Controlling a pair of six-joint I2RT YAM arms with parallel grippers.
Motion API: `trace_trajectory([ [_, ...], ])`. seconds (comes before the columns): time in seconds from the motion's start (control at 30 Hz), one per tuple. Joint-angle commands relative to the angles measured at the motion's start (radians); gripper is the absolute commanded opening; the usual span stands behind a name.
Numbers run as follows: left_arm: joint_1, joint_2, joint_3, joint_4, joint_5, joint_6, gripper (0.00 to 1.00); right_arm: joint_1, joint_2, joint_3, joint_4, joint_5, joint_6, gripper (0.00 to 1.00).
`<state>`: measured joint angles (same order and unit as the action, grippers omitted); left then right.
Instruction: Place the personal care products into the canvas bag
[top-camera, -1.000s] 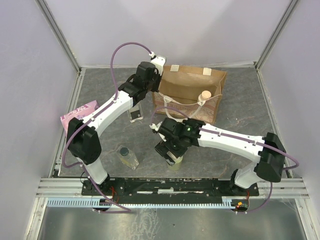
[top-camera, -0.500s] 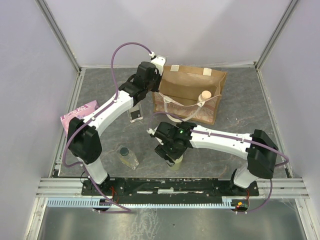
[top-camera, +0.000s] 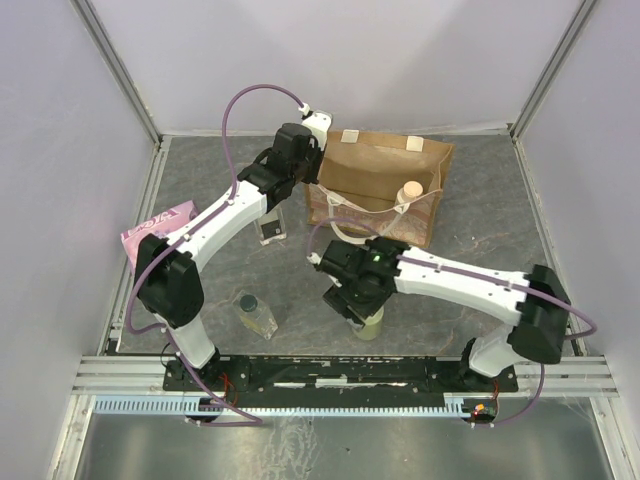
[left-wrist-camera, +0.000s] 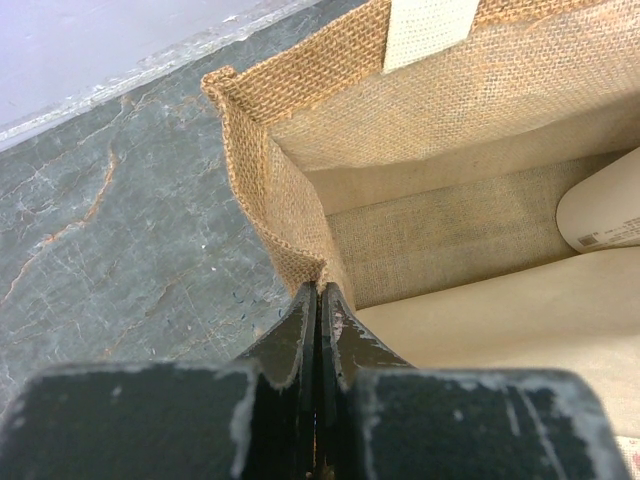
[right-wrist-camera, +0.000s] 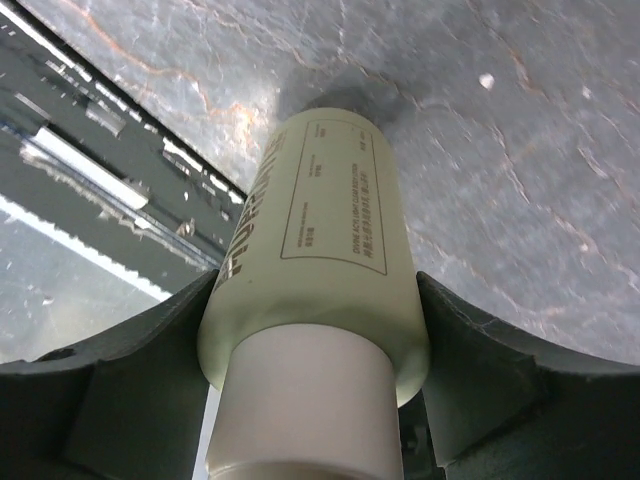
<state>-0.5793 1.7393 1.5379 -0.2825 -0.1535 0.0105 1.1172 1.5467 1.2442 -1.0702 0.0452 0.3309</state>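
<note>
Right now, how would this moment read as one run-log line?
left gripper: shut on canvas bag rim | right gripper: shut on yellow-green bottle | cream bottle: inside bag | clear bottles: on table

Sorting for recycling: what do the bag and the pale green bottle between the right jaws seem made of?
Bag: coarse woven fabric, likely jute or burlap; open weave and frayed rim show. Bottle: probably plastic, opaque, smooth with a soft sheen and printed text. Cap: matte white, likely plastic.

Bright, even overhead light, soft shadows, near-lens blur in both wrist views.
</note>
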Motion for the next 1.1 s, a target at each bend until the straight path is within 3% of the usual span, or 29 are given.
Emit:
trace_trajectory([
  [0.0, 0.000, -0.004, -0.021, 0.013, 0.038, -0.050, 0.03, -0.024, -0.163, 0.201, -0.168, 0.034, 0.043, 0.00],
  [0.13, 0.001, -0.059, -0.109, 0.113, 0.015, -0.048, 0.03, -0.063, -0.184, 0.382, -0.274, 0.057, 0.046, 0.00],
  [0.33, 0.000, -0.077, -0.123, 0.121, -0.004, -0.028, 0.03, -0.118, -0.120, 0.692, -0.370, 0.150, -0.002, 0.00],
  [0.6, 0.000, -0.085, -0.127, 0.118, 0.009, -0.030, 0.03, -0.309, 0.058, 1.007, -0.359, 0.193, -0.156, 0.00],
  [0.77, 0.001, -0.078, -0.108, 0.096, 0.005, -0.004, 0.03, -0.421, 0.208, 1.175, -0.312, 0.122, -0.242, 0.00],
  [0.9, 0.001, -0.072, -0.089, 0.078, 0.013, -0.001, 0.03, -0.482, 0.317, 1.217, -0.259, 0.077, -0.276, 0.00],
  [1.07, 0.000, -0.076, -0.069, 0.061, 0.022, -0.009, 0.03, -0.546, 0.373, 1.113, -0.141, 0.012, -0.274, 0.00],
])
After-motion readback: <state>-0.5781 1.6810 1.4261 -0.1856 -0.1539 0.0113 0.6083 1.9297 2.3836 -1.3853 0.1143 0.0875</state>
